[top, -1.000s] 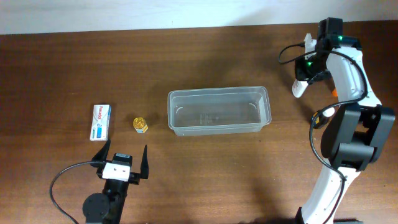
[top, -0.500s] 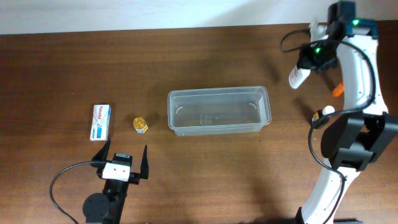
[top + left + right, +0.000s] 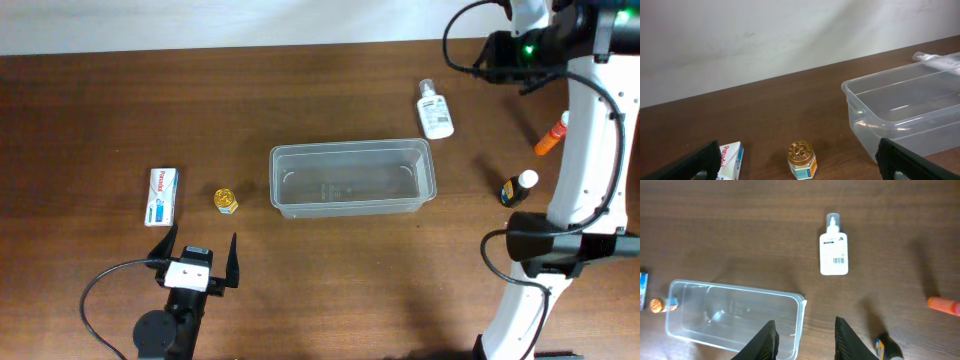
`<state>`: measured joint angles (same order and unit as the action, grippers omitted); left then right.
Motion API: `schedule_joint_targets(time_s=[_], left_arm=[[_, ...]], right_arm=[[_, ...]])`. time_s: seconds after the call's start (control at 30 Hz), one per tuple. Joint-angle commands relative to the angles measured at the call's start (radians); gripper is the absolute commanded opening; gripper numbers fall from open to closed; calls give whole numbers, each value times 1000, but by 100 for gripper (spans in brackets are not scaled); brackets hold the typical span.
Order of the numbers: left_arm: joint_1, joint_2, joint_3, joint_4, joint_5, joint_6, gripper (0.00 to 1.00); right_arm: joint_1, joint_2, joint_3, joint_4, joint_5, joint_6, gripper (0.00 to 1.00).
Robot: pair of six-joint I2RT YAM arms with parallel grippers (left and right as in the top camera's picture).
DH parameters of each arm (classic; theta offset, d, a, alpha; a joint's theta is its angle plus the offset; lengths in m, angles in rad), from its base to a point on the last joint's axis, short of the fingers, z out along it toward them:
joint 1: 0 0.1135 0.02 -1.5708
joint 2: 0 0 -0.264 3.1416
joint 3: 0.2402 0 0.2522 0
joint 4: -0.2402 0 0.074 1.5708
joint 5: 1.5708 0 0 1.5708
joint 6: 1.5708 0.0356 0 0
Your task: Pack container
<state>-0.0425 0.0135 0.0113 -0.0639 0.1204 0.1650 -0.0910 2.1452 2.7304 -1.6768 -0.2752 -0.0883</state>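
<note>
The clear container (image 3: 350, 147) stands empty mid-table, also seen from my right wrist (image 3: 730, 287) and left wrist (image 3: 900, 112). A white bottle (image 3: 434, 110) lies flat just behind its right end (image 3: 833, 250). High over that spot, my right gripper (image 3: 805, 321) holds its fingers apart with nothing between them. My left gripper (image 3: 202, 240) rests wide open near the front edge, its fingers (image 3: 905, 160) on either side of a gold-lidded jar (image 3: 802, 159) further ahead. A white and blue box (image 3: 162, 195) lies left of the jar (image 3: 226, 200).
A dark bottle with a white cap (image 3: 517, 188) stands right of the container, beside my right forearm. An orange item (image 3: 550, 138) stands further back on the right. A pale wall runs along the table's far edge.
My right gripper carried the white bottle left, let it go behind the container's right end, and rose away. The left arm has not moved.
</note>
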Motion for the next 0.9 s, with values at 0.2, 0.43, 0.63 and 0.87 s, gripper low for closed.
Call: schedule_joint_targets(time_s=[0.2,0.43,0.63,0.87], left_arm=[[6,-8,-2,-5,4,13,99],[6,-8,-2,-5,4,13,99],[6,-8,-2,-5,4,13,99],[6,-8,-2,-5,4,13,99]], right_arm=[[-50,27,-59,21,114,39,36],[-164,27,-109,10,280,155,43],[-269,29,-172,68,221,161,44],[-334,33,-367,179,212,210,45]])
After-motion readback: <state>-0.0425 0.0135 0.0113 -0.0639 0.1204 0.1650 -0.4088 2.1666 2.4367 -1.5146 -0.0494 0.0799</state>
